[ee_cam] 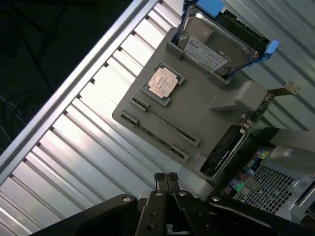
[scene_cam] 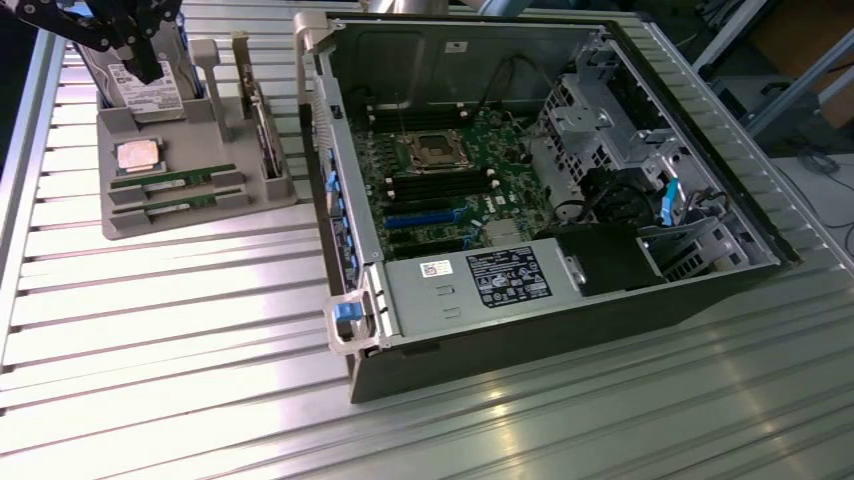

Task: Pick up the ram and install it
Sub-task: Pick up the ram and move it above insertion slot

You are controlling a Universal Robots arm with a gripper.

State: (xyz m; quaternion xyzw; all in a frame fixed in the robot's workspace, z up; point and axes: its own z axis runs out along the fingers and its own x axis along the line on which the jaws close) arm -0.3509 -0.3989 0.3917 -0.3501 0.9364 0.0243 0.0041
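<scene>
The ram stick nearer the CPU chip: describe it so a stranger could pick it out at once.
On the exterior view's left of the open computer case sits a grey tray. On it lies a square silver CPU chip. The thin green ram stick meant lies right beside the chip; its twin, otherwise alike, lies farther off, at the tray's edge.

Green ram, perhaps white-labelled
</scene>
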